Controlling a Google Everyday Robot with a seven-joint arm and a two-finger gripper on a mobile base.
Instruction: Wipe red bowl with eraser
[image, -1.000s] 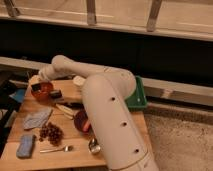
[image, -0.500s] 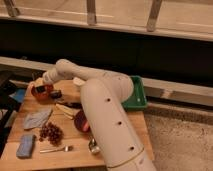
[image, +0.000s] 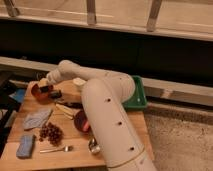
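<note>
Single camera view. The scene is viewed from high up, above and behind the robot's own arm (image: 107, 120), angled steeply downward and forward. The white arm fills the lower centre, close to the lens, and blocks part of the wooden bench (image: 75, 157). The bench is seen at middle distance, left of centre. The gripper (image: 44, 85) is seen at the bench's far left, over the red bowl (image: 36, 90). A dark wall and railing (image: 90, 12) cross the top. No second view is available for overlap.
</note>
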